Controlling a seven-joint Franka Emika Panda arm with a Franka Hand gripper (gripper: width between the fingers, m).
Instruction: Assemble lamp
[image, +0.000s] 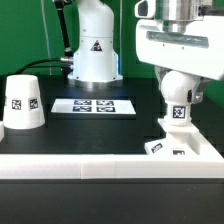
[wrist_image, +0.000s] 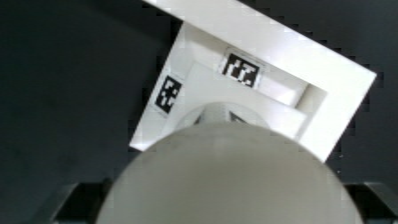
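Matte white plastic is showing against a black table (image: 100, 128). Your gripper (image: 178, 86) is reaching down at the exterior view's right and is clamping the ball-shaped bulb (image: 178, 108) between its two fingers. A square black-and-white tag is facing the camera on the bulb's lower part. The bulb is standing upright directly over the low angular base (image: 180, 146), which is lying on the table near the front rail. The views are not showing you clearly whether the bulb is touching the base or hanging just above it.

In the wrist view, the rounded bulb (wrist_image: 217, 165) is filling the foreground. The base (wrist_image: 267, 75) is lying beyond it, showing two tags on its flat faces.

The tapered shade (image: 24, 104) is standing on its wide end, well apart, at the exterior view's left, carrying a tag on its side. The marker board (image: 92, 104) is lying flat between the shade and the base, further back. A long white rail (image: 80, 165) is running along the table's near edge. The arm's white pedestal (image: 92, 50) is standing behind the marker board.
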